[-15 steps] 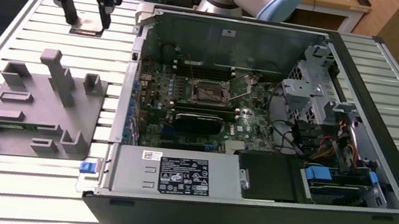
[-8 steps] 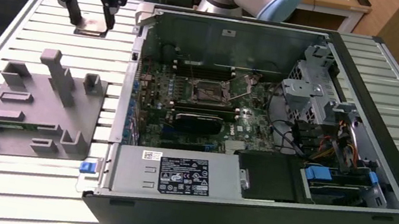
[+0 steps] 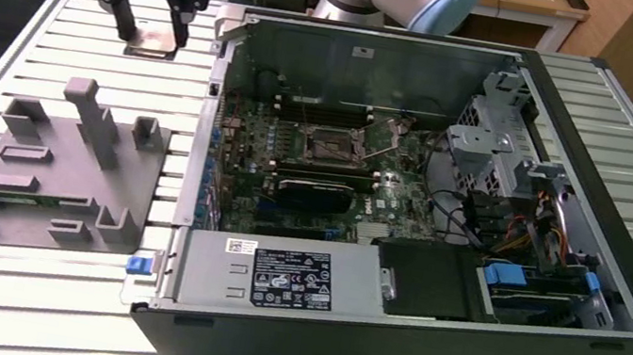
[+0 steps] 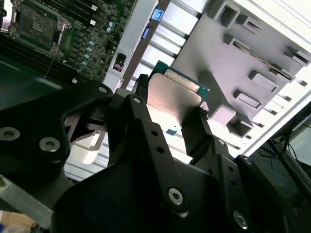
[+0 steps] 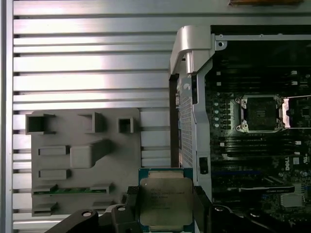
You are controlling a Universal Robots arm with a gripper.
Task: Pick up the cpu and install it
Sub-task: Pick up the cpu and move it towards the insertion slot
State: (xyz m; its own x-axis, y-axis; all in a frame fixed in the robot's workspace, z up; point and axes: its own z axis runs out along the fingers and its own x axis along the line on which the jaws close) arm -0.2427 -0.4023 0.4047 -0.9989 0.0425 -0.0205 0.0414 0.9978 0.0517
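One cpu clamped in the claw, beside the open PC case

Claw (image 3: 151, 35) hangs over the slatted table (image 3: 44, 49), nr its far corner at the exterior view's left. It's closed on the cpu (image 3: 150, 44), w/ a black finger (image 3: 124, 25) on each of two opposite edges. Chip sits flat, silver-grey top up. In the second wrist view the cpu (image 4: 174, 92) is betw. the fingertips w/ table slats showing under it, so it looks clear of the table; by how much, can't tell. In the first wrist view the cpu (image 5: 165, 196) shows a thin green rim and is pinched at both sides.

Grey tray (image 3: 49, 183) w/ raised blocks lies on the table along the edge at the exterior view's left, apart from the claw. PC case (image 3: 591, 212) lies on its side, panel off, over the table's middle and toward the exterior view's right. Inside is a green motherboard (image 3: 295, 150) w/ the square metal-framed socket (image 3: 332, 147) nr its middle. In the first wrist view the socket (image 5: 260, 112) has its plate swung open to one side. Cpu and socket are well apart, w/ the case wall betw. them
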